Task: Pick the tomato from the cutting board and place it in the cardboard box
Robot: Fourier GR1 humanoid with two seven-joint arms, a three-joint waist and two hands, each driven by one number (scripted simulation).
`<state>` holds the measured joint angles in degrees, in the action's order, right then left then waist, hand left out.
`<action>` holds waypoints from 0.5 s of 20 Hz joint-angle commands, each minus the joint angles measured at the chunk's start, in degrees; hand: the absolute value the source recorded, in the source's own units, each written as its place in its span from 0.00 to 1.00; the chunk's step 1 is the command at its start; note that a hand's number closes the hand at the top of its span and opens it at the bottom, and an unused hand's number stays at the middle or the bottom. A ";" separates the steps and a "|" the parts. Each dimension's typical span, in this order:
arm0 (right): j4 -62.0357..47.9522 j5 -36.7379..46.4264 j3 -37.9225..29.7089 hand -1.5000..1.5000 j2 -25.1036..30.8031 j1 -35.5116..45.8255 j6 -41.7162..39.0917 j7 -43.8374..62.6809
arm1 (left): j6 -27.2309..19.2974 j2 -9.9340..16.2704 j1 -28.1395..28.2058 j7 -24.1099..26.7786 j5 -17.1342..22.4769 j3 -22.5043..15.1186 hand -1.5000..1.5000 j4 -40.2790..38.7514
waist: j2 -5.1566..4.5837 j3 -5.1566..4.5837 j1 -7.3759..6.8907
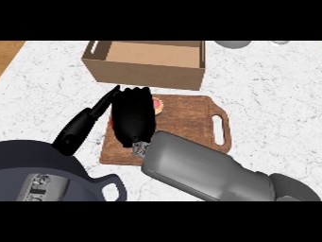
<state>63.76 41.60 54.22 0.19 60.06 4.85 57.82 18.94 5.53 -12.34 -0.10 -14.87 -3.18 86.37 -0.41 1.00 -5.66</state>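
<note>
One hand (pixel 132 118), the right, fingers bent down, hovers over the cutting board (pixel 191 125), covering most of the tomato (pixel 159 105) just in front of the cardboard box (pixel 146 64); no writing legible.

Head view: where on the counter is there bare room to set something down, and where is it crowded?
Bare white marble counter lies right of the brown wooden cutting board, and left of the open cardboard box. It is crowded over the board's left half, where the black right hand covers the red tomato, and lower left by the dark pot.
</note>
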 commanded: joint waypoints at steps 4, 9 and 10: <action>6.19 -6.00 0.89 1.00 -0.17 10.89 2.94 6.58 | -2.56 -3.98 -0.22 -3.00 3.58 1.57 0.50 -0.05 | 0.38 -1.09 1.45; 10.16 -6.78 -2.61 1.00 -0.17 18.97 4.74 12.36 | -5.28 -4.79 -0.78 -3.07 1.91 -0.43 0.50 -1.64 | 0.70 -1.13 2.61; 9.26 -4.51 -1.61 1.00 -0.16 18.02 7.37 13.36 | -3.05 -2.65 -1.87 -3.75 4.55 1.83 0.50 -0.74 | 0.70 -1.11 2.86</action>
<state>71.42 36.28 53.14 0.52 74.49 7.57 61.48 17.24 6.71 -11.36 -0.65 -14.10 -4.01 85.93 0.21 0.92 -4.06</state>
